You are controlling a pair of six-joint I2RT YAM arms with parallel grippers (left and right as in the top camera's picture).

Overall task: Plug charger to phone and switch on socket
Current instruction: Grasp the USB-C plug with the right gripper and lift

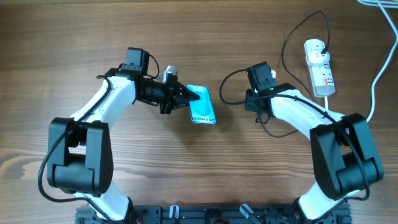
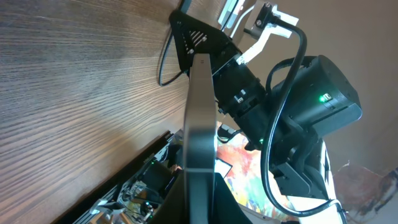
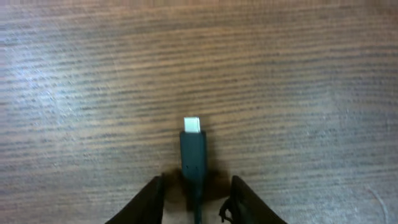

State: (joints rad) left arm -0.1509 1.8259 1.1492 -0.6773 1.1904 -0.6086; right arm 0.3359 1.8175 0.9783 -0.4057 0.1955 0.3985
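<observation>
One black charger [image 3: 193,155], silver metal tip showing.

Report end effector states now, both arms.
Left end effector: closed on the phone.
Right end effector: open around the charger, near its connector tip.

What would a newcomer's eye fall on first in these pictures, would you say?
The bright cyan phone stands out first, near the middle of the table and gripped at its edge by the left end effector. Next comes the charger, its silver-tipped connector poking out between the fingers of the right end effector. The white socket lies at the far right.
</observation>
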